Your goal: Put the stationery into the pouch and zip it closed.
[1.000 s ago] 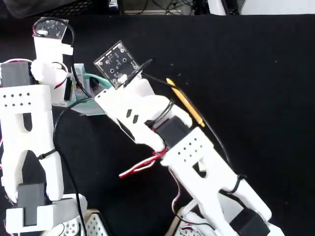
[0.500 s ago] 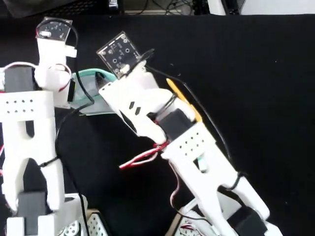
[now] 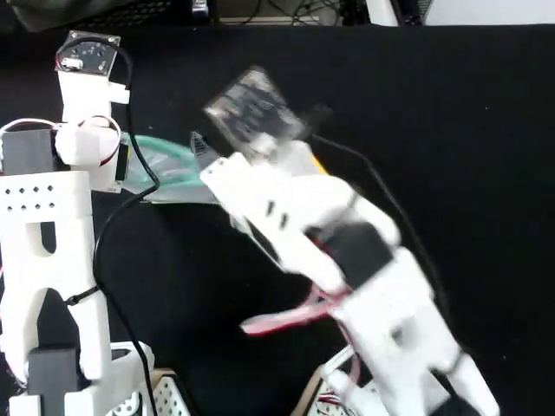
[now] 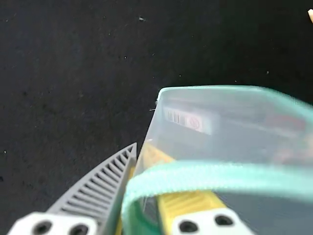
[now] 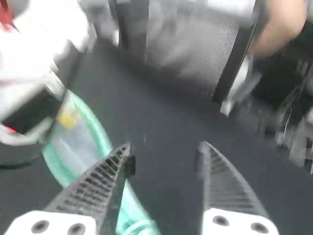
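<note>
The clear pouch (image 3: 169,169) with a teal zip edge lies at the back left of the black table. My left gripper (image 3: 130,169) sits at its left end, shut on the teal rim (image 4: 210,176), which runs between the grey finger (image 4: 98,191) and the yellow pad (image 4: 188,203). The pouch (image 4: 220,129) gapes open beyond them. My right gripper (image 5: 165,147) hangs open above the table with nothing between its fingers, and the pouch (image 5: 78,142) lies below and to one side of it. A sliver of a yellow pencil (image 3: 318,164) peeks out behind the right arm (image 3: 303,217).
The left arm (image 3: 48,243) fills the table's left edge. The right arm's wrist board (image 3: 251,108) stands high over the middle. Black tabletop (image 3: 468,156) stretches to the right. Cables and furniture lie beyond the far edge.
The right arm has lifted and swung right, away from the pouch's mouth, and now covers most of the yellow pencil. The left arm has barely moved and keeps its hold.
</note>
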